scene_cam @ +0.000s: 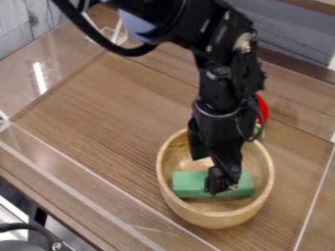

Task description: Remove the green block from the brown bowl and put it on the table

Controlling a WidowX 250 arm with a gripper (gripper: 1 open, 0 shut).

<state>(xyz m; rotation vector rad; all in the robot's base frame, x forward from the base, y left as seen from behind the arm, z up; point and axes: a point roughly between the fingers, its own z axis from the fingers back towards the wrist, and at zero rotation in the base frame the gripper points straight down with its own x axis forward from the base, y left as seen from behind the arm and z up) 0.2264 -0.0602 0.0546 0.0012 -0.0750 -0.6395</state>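
The green block (197, 184) lies flat in the brown bowl (217, 178), toward its near-left side, on the table (105, 118). My gripper (210, 173) reaches straight down into the bowl and stands open. Its dark fingers (224, 175) straddle the block's right half, with one finger on the far side and one on the near side. The middle of the block is partly hidden behind the fingers. I see no closing on the block.
A red strawberry-like toy (261, 106) peeks out behind the arm, just beyond the bowl's far rim. Low clear acrylic walls (53, 162) border the tabletop on the near-left and far sides. The black arm (197, 39) arcs over the middle.
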